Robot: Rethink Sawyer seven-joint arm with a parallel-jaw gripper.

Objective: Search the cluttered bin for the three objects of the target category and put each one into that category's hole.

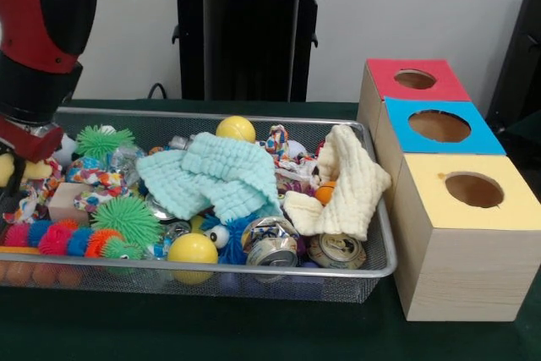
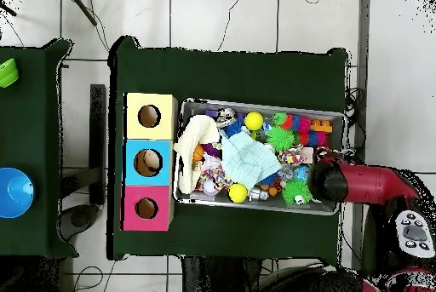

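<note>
Toys and other small things fill the wire basket (image 1: 385, 261), which sits on the dark green table (image 1: 254, 336) just to the left of three wooden boxes in the front view. Closest to us in the basket are two crushed cans (image 1: 272, 245), side by side, a yellow ball (image 1: 192, 249), a fuzzy blue toy with googly eyes (image 1: 226, 234), and a long spiky toy in pink, blue, orange and green (image 1: 63, 237). A bit farther back are a green spiky ball (image 1: 127, 217), a small wooden block (image 1: 68, 200), a light blue cloth (image 1: 207, 175) and a cream cloth (image 1: 347, 188) that hangs over the right rim. At the back lie a second yellow ball (image 1: 235, 128) and a second green spiky ball (image 1: 103, 141). The boxes stand in a row, each with one round hole on top: the yellow box (image 1: 469, 243) is nearest, the blue box (image 1: 439, 128) is in the middle, and the red box (image 1: 414, 79) is farthest. The red and black arm (image 1: 38, 31) hangs over the left end of the basket. Its claw is hidden among the toys, so I cannot tell if it is open or closed.
</note>
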